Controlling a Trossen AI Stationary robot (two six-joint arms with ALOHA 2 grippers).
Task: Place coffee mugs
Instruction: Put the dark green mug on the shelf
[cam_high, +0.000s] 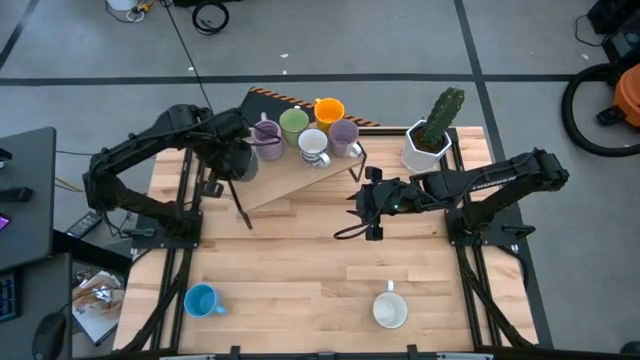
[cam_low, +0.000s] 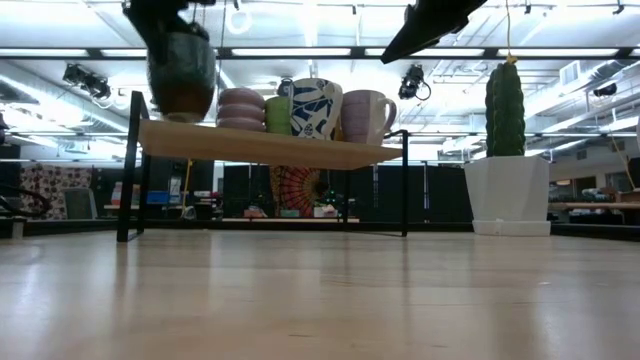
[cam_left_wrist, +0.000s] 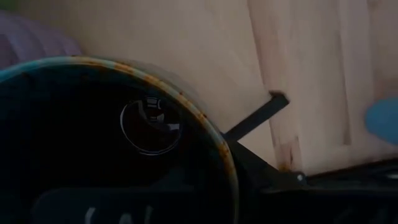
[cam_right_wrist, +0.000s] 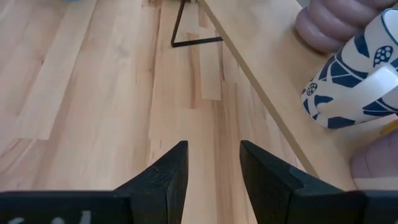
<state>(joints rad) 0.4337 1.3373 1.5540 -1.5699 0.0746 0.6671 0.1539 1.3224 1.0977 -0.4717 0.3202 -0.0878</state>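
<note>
The left gripper (cam_high: 240, 160) holds the dark brown mug (cam_low: 181, 73), jaws clamped on its rim, just above the left end of the raised wooden shelf (cam_high: 290, 180). 5 mugs (cam_high: 313, 145) stand grouped on the shelf's far right. The right gripper (cam_right_wrist: 213, 171) hovers over the bench (cam_high: 300, 290), jaws parted and empty. A blue mug (cam_high: 202, 300) and a white mug (cam_high: 390, 309) sit near.
</note>
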